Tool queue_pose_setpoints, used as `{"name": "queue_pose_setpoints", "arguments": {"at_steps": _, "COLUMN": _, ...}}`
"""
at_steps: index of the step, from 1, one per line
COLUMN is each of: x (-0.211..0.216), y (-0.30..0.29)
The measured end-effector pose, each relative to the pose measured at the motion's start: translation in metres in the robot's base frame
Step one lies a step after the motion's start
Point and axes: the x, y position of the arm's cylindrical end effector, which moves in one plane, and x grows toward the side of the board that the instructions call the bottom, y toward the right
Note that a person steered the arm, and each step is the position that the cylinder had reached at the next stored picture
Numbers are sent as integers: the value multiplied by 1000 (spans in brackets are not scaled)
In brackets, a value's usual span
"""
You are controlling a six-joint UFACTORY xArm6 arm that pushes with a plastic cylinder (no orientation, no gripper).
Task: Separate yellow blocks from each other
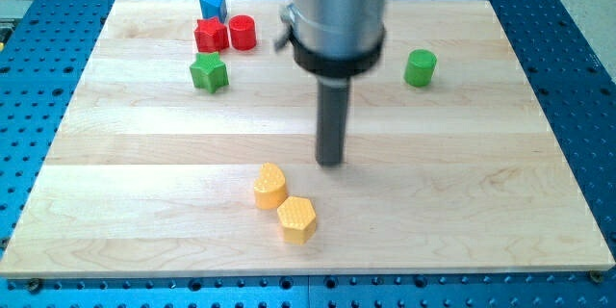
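Two yellow blocks touch each other near the view's bottom middle: a yellow heart-shaped block (270, 186) and a yellow hexagonal block (297, 218) just below and to its right. My tip (330, 162) rests on the board a short way to the upper right of the heart block, not touching it. The arm's wide grey housing rises above it.
At the view's top left stand a blue block (213, 6), a red star-like block (211, 36), a red cylinder (243, 33) and a green star block (209, 73). A green cylinder (420, 67) stands at the right. The arm hides the blue cube seen earlier.
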Motion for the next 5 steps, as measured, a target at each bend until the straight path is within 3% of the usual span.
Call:
{"name": "queue_pose_setpoints", "arguments": {"at_steps": 1, "x": 76, "y": -36}}
{"name": "queue_pose_setpoints", "arguments": {"at_steps": 2, "x": 59, "y": -66}}
{"name": "queue_pose_setpoints", "arguments": {"at_steps": 4, "x": -44, "y": -113}}
{"name": "queue_pose_setpoints", "arguments": {"at_steps": 5, "x": -30, "y": -66}}
